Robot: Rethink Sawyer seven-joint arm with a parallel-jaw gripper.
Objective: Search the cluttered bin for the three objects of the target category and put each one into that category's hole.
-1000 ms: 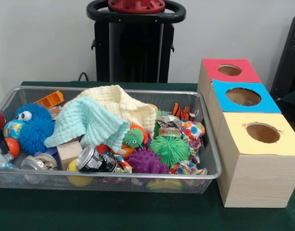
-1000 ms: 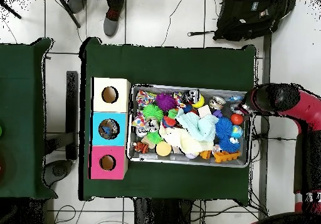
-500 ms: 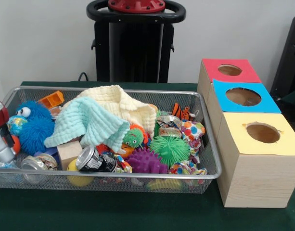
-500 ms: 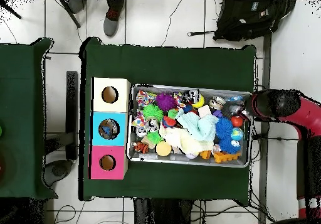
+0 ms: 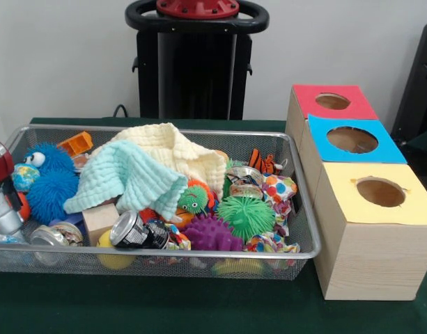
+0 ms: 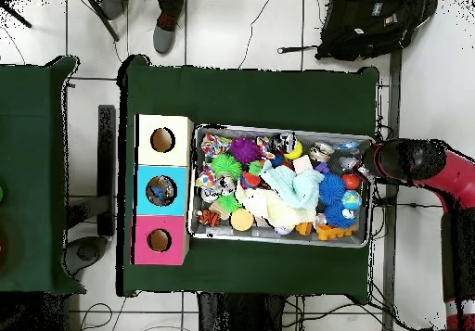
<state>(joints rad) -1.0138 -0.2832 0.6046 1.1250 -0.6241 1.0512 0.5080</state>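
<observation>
A tiled floor surrounds a green-covered bench [image 6: 250, 95], with a dark backpack [image 6: 371, 26] lying on the tiles beyond it and a person's shoe [image 6: 165, 38] at the far edge. On the bench sit a wire-mesh bin [image 5: 300, 209] and, just beside it, three wooden boxes with round holes: the yellow box [image 5: 377, 229], the blue box [image 5: 349, 142] and the red box [image 5: 331, 101].

The bin is heaped with a cream cloth [image 5: 175, 149] and a mint cloth [image 5: 126, 174] over spiky rubber balls, a dented can [image 5: 136, 231] and a blue fuzzy toy [image 5: 49, 184].

The arm [image 6: 422, 160] hangs at the bin's end farthest from the boxes. The pincer [image 5: 1, 198] shows only at the front view's left edge, low beside an orange ball [image 5: 23, 207]; whether it is open or holding anything I cannot tell. The target category isn't given, so any candidate lies from the pincer along the bin's long axis, toward the boxes.
</observation>
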